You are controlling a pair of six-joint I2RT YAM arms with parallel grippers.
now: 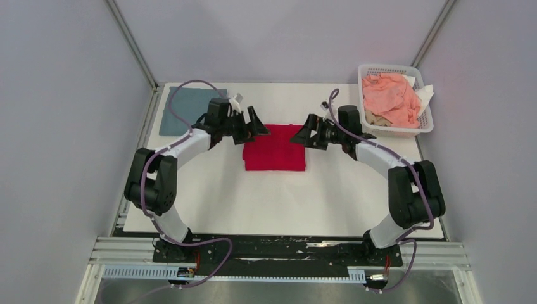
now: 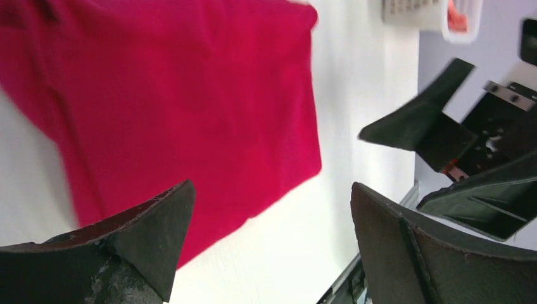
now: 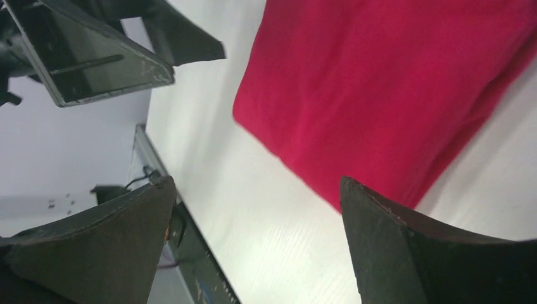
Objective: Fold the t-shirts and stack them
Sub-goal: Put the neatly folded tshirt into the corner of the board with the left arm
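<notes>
A crimson red t-shirt (image 1: 274, 155) lies folded into a flat rectangle on the white table, mid-table. It also shows in the left wrist view (image 2: 177, 95) and the right wrist view (image 3: 392, 82). A grey-blue t-shirt (image 1: 180, 109) lies folded flat at the back left corner. My left gripper (image 1: 258, 126) hovers open and empty over the red shirt's far left corner. My right gripper (image 1: 302, 134) hovers open and empty over its far right corner. The two grippers face each other across the shirt's far edge.
A white mesh basket (image 1: 425, 126) at the back right holds crumpled salmon-pink cloth (image 1: 391, 95) and some beige cloth. White table (image 1: 285, 202) stretches in front of the red shirt. Grey walls close in both sides.
</notes>
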